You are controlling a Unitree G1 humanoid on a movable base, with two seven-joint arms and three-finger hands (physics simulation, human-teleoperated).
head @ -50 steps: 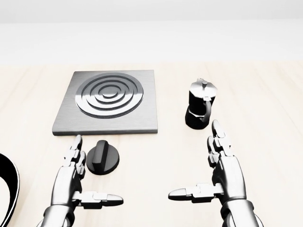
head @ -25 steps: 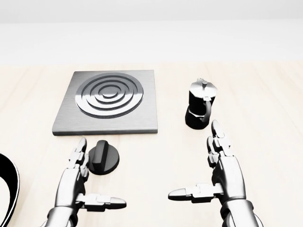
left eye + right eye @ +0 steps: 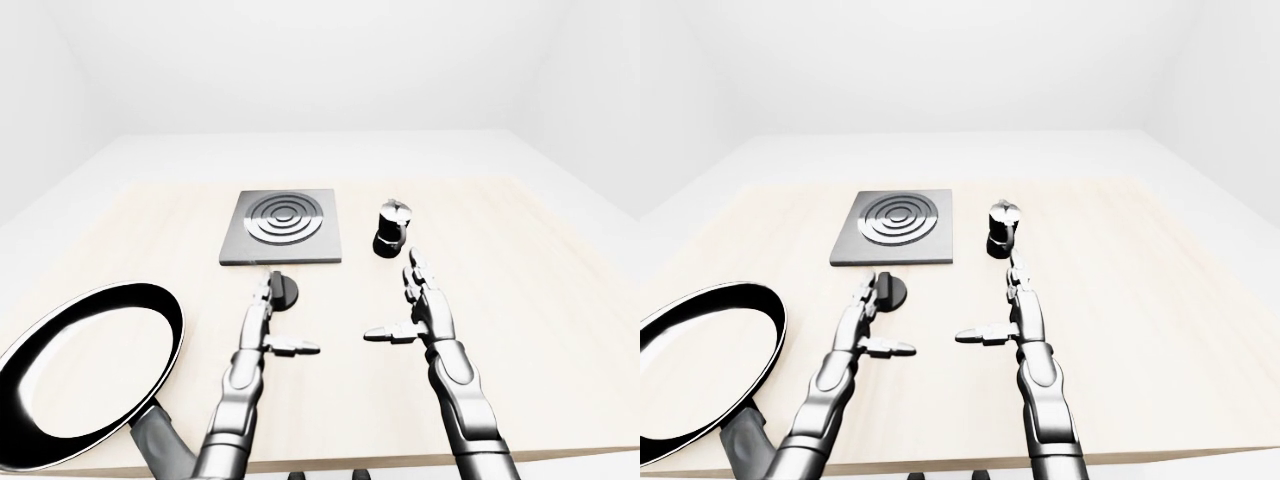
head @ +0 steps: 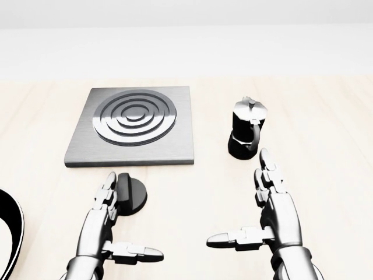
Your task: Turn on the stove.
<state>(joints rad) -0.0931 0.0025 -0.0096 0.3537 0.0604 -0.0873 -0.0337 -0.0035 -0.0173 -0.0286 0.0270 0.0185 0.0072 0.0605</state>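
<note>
Currently the stove (image 4: pixel 133 127), a grey square plate with ring burner, lies flat on the pale wooden desk (image 4: pixel 326 116), upper left of centre in the head view. Its black round knob (image 4: pixel 133 193) sits on the desk just below the plate's lower edge, apart from it.

Left robot hand (image 4: pixel 105 224): fingers spread apart, thumb pointing toward the view's right, fingertips (image 4: pixel 109 182) at the knob's left edge and overlapping it in the head view. Contact cannot be confirmed. Nothing gripped.

Right robot hand (image 4: pixel 274 213): fingers apart, thumb pointing left, empty, over bare desk below the coffee pot (image 4: pixel 246 135). Pot stands upright to the right of the stove, black body with silver lid, clear of the hand.

Left-eye view: a black frying pan (image 3: pixel 85 370) with a pale rim lies at the lower left, handle toward the bottom edge, well apart from the stove.
</note>
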